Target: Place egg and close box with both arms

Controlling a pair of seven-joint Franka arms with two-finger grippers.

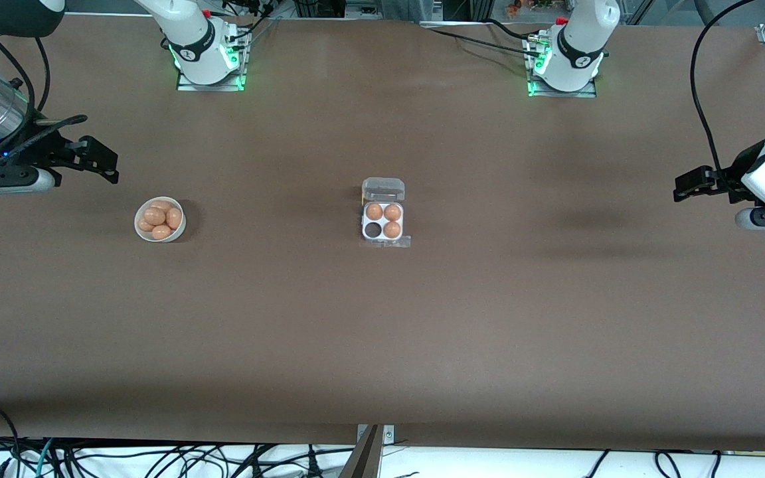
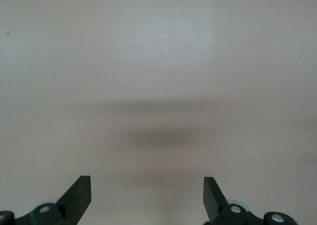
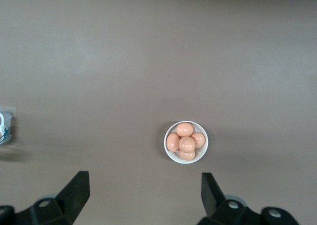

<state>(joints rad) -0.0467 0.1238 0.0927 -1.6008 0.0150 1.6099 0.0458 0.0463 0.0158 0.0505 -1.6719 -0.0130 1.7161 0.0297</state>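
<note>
Brown table [image 1: 382, 345]: box [image 1: 383, 221] lid-open, 3 eggs [image 1: 383, 218]

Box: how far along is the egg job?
Barely started. The box holds three eggs, one cell empty, lid open. Nothing in hand: right gripper open, up near the bowl of spare eggs; left gripper open, waiting over bare table at its own end. Left: pick an egg, fill the empty cell, close the lid.
</note>
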